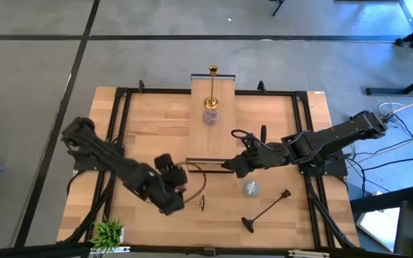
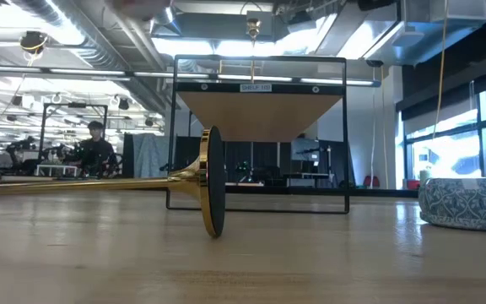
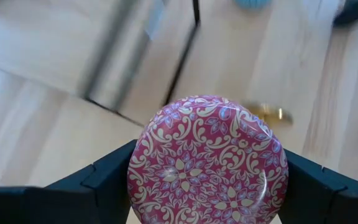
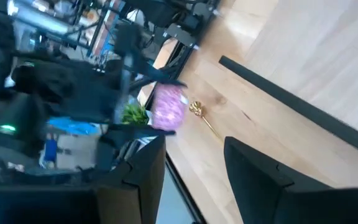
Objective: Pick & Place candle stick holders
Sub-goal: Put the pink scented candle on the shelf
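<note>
My left gripper point(image 1: 176, 185) is over the table's near left part, shut on a round pink patterned cup point(image 3: 207, 155). My right gripper point(image 1: 229, 166) hangs open at mid-table with nothing between its fingers point(image 4: 194, 168). One gold holder point(image 1: 201, 202) lies on its side on the table, resting on its base rim point(image 2: 213, 192). Another gold holder point(image 1: 212, 86) stands on the raised plank point(image 1: 224, 89) at the far middle, with a purplish cup point(image 1: 211, 115) just nearer. A blue-grey cup point(image 1: 251, 188) and a long black holder point(image 1: 267, 210) lie near right. My left gripper pinches the pink cup by two opposite sides of its round wall point(image 3: 143, 171) between its two fingers point(image 3: 107, 183). The fingers slant down from the table's left. The cup's patterned round face is turned toward the wrist camera, and the cup is lifted clear of the table.
A black frame point(image 2: 260, 135) carries the plank above the table's far middle, and black rails point(image 1: 298, 129) run along the tabletop's sides. A small green potted plant point(image 1: 108, 233) stands at the near left corner. A person point(image 2: 97, 148) sits far behind the table.
</note>
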Robot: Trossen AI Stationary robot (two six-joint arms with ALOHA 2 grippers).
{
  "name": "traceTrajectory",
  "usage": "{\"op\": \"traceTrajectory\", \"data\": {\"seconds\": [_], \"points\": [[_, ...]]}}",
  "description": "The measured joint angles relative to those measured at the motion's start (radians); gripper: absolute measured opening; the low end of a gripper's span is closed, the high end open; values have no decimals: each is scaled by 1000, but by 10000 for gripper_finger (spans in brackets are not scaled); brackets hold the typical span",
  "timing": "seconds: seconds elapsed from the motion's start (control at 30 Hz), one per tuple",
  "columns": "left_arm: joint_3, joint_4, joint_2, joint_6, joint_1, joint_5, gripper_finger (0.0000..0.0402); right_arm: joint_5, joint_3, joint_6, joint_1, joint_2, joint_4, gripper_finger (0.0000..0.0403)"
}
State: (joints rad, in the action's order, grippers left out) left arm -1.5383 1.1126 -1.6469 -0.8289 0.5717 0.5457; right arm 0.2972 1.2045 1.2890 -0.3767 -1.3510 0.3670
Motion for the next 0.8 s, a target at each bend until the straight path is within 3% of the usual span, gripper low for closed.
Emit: {"op": "traceTrajectory", "data": {"seconds": [0.23,0.57,0.8], "points": [[0,-66,98,110,-64,43,293,2,0,84,10,0,45,203],[0,-348,70,311,-158,31,293,-11,0,67,15,0,-78,297],[0,-393,50,348,-212,-17,293,-13,0,95,17,-1,-97,311]]}}
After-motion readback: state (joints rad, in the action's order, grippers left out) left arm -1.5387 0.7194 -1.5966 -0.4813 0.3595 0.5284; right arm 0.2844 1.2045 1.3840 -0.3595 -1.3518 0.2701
